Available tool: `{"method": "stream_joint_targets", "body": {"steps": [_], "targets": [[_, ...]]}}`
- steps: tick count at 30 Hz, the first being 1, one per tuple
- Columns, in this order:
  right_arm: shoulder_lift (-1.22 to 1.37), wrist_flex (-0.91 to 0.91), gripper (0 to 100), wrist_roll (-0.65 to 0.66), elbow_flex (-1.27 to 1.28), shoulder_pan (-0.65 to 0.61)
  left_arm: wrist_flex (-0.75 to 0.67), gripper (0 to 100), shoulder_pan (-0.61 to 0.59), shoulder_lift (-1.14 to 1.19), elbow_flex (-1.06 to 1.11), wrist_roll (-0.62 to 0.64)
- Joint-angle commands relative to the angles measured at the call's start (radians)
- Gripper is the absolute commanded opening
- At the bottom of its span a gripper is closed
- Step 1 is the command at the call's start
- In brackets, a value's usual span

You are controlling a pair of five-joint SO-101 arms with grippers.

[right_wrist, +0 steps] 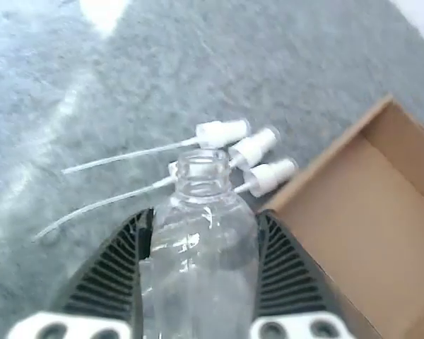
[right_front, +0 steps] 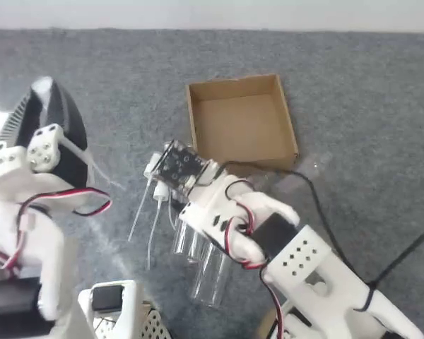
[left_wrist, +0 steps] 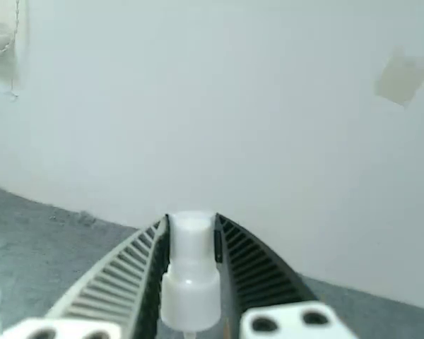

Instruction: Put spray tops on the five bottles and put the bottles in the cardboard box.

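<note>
Left claw (left_wrist: 191, 223) is sitting raised over the table's left side, gripping a spray top (left_wrist: 191, 275) between its ribbed fingers. The top's long axis is running along the fingers, nozzle end at the tips, collar toward the wrist. Further right, four loose spray tops (right_wrist: 254, 147) are lying on the grey carpet (right_front: 353, 85), tubes trailing away from the box. Right claw (right_wrist: 205, 215) is clamping a clear bottle (right_wrist: 201, 240), with the neck open and uncapped. Its axis is running along the fingers, mouth pointing toward the loose tops. Spare bottles (right_front: 191, 240) are lying under that arm. Cardboard box (right_front: 242, 120) is sitting just beside, rightmost, with no bottle in it yet. Judging: held top and open neck are sitting well apart and out of line, the bottle lying to the left claw's right. Capping is looking to depend on bringing tube end and mouth onto one axis.
</note>
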Motion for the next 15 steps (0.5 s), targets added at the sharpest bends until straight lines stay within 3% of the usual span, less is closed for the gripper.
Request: {"method": "stream_joint_targets", "body": {"steps": [1,6,10,15], "targets": [[-0.117,-0.165,0.6,-0.012,0.112,-0.05,-0.095,1,0.005,-0.006,0.025,0.077],[-0.266,-0.318,0.6,-0.038,0.301,-0.056,-0.138,1,0.04,-0.006,0.105,0.118],[-0.352,-0.326,0.6,-0.075,0.358,-0.054,-0.144,1,0.121,-0.006,0.189,0.118],[-0.406,-0.318,0.6,-0.078,0.387,-0.058,-0.209,1,0.132,-0.008,0.292,0.118]]}}
